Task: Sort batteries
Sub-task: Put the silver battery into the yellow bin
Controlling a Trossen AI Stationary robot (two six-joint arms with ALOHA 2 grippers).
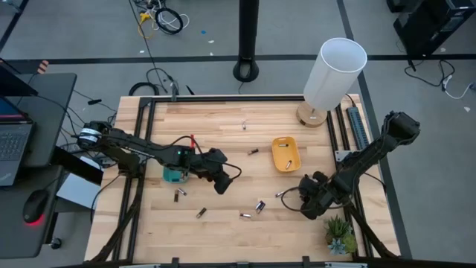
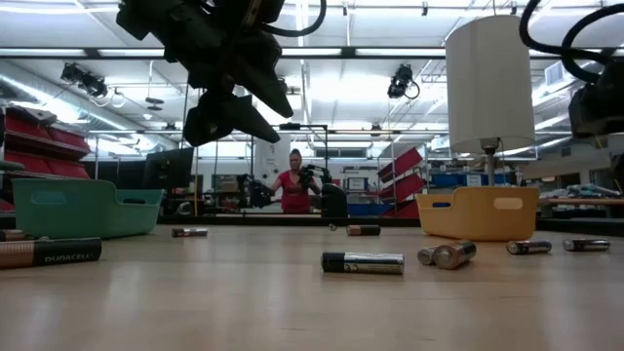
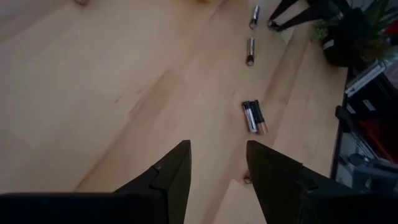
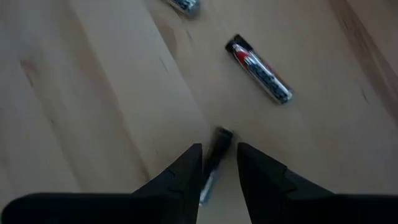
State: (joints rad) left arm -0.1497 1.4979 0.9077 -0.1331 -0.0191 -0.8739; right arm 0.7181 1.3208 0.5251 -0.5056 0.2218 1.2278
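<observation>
Batteries lie scattered over the wooden surface, most toward its six o'clock edge. Only the right wrist view shows one battery lying between the right tool's fingers, jaws standing either side of it; whether they press it I cannot tell. From above, that tool sits at five o'clock, near the plant. The left tool hangs released above bare wood beside the green tray. Open room spreads around the yellow tray.
</observation>
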